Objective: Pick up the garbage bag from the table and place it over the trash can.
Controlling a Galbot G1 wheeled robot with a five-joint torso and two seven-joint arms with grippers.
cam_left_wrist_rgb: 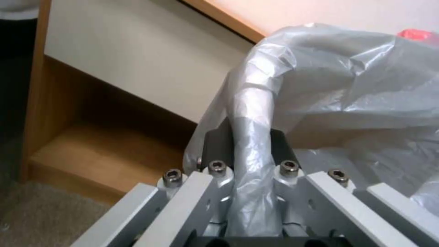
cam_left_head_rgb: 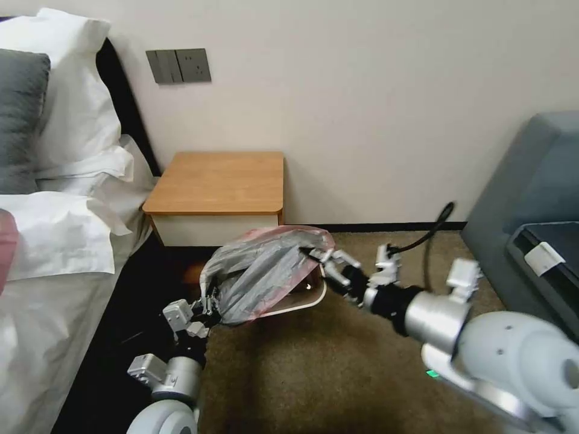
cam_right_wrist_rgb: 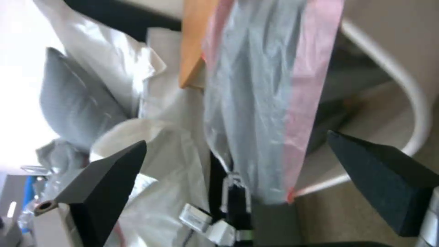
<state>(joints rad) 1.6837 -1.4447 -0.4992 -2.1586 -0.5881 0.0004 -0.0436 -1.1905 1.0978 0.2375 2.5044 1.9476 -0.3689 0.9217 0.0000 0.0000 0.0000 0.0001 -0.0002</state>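
Observation:
The grey garbage bag (cam_left_head_rgb: 262,274) with its pinkish edge lies bunched over the mouth of the cream trash can (cam_left_head_rgb: 303,308) on the carpet, in front of the wooden table (cam_left_head_rgb: 220,181). My left gripper (cam_left_head_rgb: 210,299) is shut on the bag's near-left edge; in the left wrist view a twisted strip of film (cam_left_wrist_rgb: 250,113) runs between its fingers (cam_left_wrist_rgb: 218,145). My right gripper (cam_left_head_rgb: 312,251) is at the bag's far-right edge and is open. Its dark fingers (cam_right_wrist_rgb: 114,171) stand wide apart on either side of the hanging bag (cam_right_wrist_rgb: 256,96), with the can's rim (cam_right_wrist_rgb: 414,103) beyond.
A bed with white pillows (cam_left_head_rgb: 66,181) and a grey cushion runs along the left. A grey sofa (cam_left_head_rgb: 531,193) stands at the right, with a black cable (cam_left_head_rgb: 431,229) trailing behind my right arm. Brown carpet (cam_left_head_rgb: 325,374) lies open in front of the can.

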